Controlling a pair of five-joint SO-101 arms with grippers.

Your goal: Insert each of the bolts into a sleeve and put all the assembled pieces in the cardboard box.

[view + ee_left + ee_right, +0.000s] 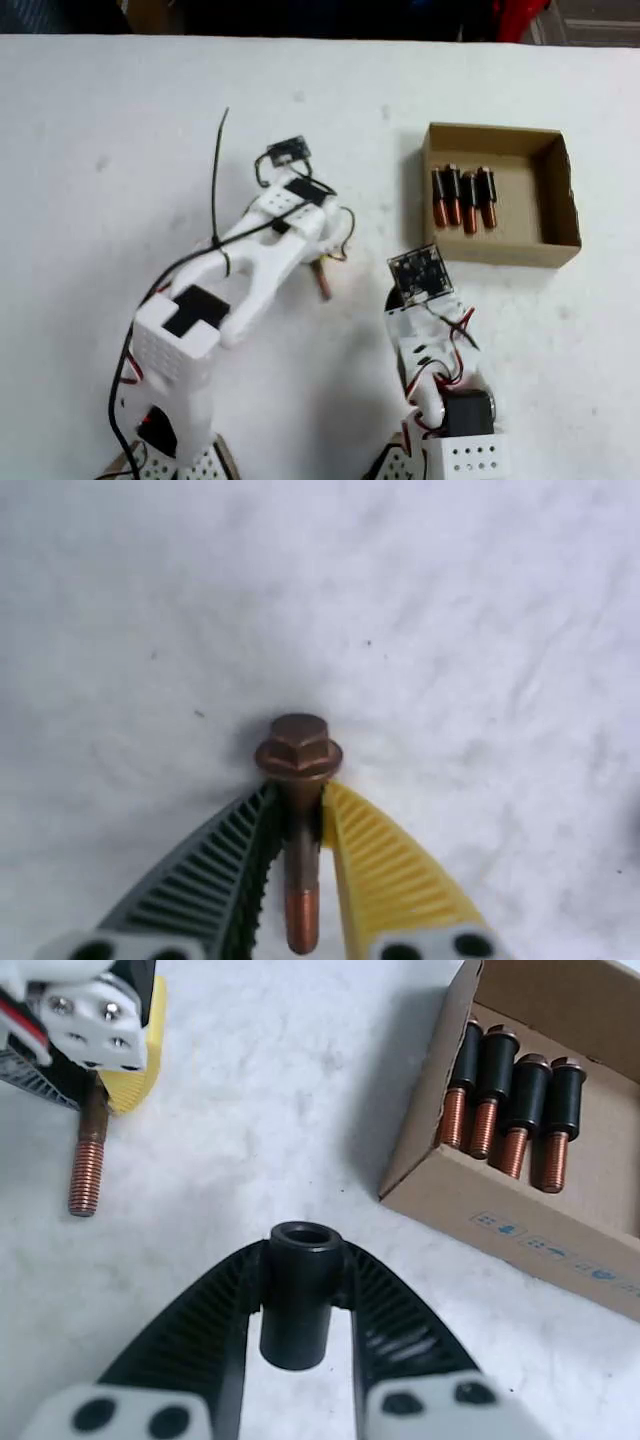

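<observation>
**BOLT AND SLEEVE GRIPPED; FOUR PIECES IN BOX**

**High view.** The white tabletop [120, 120] carried the cardboard box [562, 205] toward its right side. Four assembled pieces [463, 198] lay side by side on the box floor near its left wall (black sleeves toward the far side, copper ends toward the near side). The left gripper [319, 264] stood left of the box and apart from it, with a copper bolt [323, 284] projecting from beneath it. The right gripper [395, 298] sat just in front of the box's near left corner, largely covered by its wrist camera board [420, 272].

**Left wrist view.** The left gripper [298, 795] had its fingers [385, 870], one grey and one yellow, clenched on the bolt [298, 748] just behind the flanged hexagonal head. The head stood clear beyond the fingertips, close over the tabletop [480, 600]. The threaded end ran back between the fingers.

**Right wrist view.** The right gripper [302, 1258] had its black fingers [205, 1350] clamped around a black sleeve [298, 1310], whose open bore faced outward past the fingertips. Farther off, the left gripper [110, 1065] held the bolt [88, 1155] roughly level with the threaded end pointing toward the near side; contact with the tabletop [260, 1090] could not be determined. The cardboard box [470, 1195] stood near, and the four assembled pieces [505, 1100] lay in a row inside it.
</observation>
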